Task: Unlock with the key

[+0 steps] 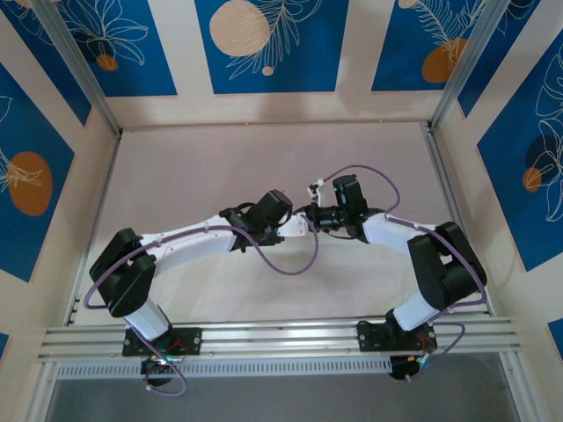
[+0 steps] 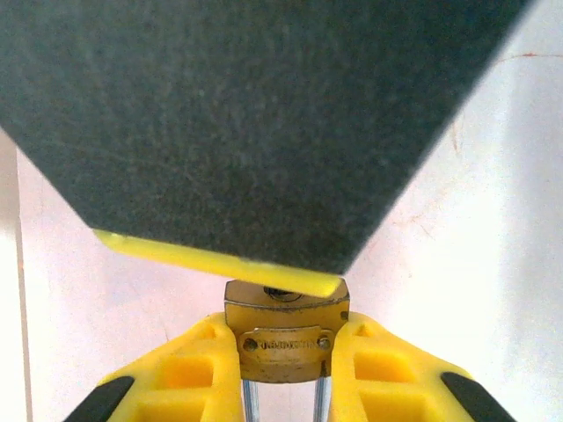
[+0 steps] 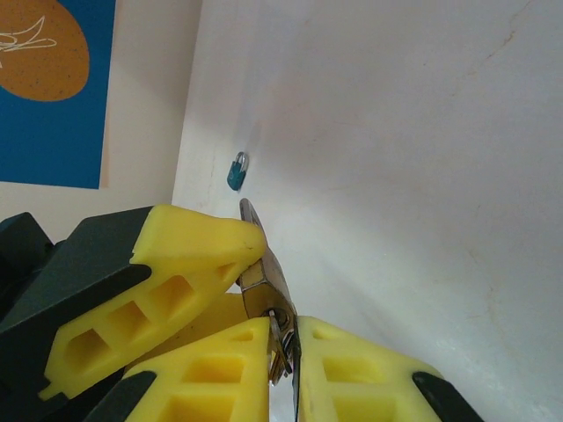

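Note:
In the left wrist view my left gripper [image 2: 283, 327] is shut on the small brass padlock [image 2: 283, 352]. Its yellow fingers [image 2: 189, 374] clamp both sides of the body, and the silver shackle legs run down between them. The padlock's keyhole end faces my right gripper, whose yellow finger edge [image 2: 220, 262] lies across it. In the right wrist view my right gripper [image 3: 283, 323] is shut on the key [image 3: 280, 347], a thin silvery strip seen edge-on with its head hidden between the pads. The key's tip meets the padlock [image 3: 262, 277]. Both grippers [image 1: 303, 221] meet above the table's middle.
A small teal-blue thing with a silvery end [image 3: 237, 170] lies on the white table [image 3: 396, 158], too small to name. Purple cables [image 1: 290, 264] hang by both arms. Patterned blue walls and metal posts [image 1: 84, 70] enclose the table.

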Action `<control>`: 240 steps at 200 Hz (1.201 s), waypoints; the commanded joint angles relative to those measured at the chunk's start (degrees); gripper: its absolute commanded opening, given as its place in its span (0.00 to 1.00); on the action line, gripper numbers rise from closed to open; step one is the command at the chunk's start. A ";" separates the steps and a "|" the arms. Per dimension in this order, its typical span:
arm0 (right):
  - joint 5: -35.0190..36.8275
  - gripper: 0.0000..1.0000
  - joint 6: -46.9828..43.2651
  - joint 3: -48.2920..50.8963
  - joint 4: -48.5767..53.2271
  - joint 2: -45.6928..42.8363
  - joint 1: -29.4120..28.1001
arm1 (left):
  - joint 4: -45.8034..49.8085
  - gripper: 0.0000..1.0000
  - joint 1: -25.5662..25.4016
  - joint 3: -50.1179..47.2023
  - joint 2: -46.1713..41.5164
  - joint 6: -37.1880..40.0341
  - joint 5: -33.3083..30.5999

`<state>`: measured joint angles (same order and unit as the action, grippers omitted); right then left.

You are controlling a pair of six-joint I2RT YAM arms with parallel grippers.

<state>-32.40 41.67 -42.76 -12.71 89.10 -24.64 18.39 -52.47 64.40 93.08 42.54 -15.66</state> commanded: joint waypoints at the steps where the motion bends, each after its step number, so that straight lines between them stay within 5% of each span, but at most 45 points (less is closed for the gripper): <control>1: -0.14 0.15 1.57 0.69 -1.72 -0.24 -1.42 | -2.10 0.15 -1.32 -0.29 -1.05 0.09 0.90; 75: -2.07 0.13 3.01 0.13 -4.31 0.70 -2.54 | -5.51 0.15 -2.19 -1.79 -1.62 -0.02 1.16; 240: -7.71 0.02 16.26 2.24 -17.45 5.03 -3.44 | -34.05 0.12 -4.81 -13.29 -3.78 7.92 -3.50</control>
<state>-33.23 54.39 -40.62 -23.51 93.08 -25.47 -1.89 -54.22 51.53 90.76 47.66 -23.53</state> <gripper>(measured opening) 0.064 0.195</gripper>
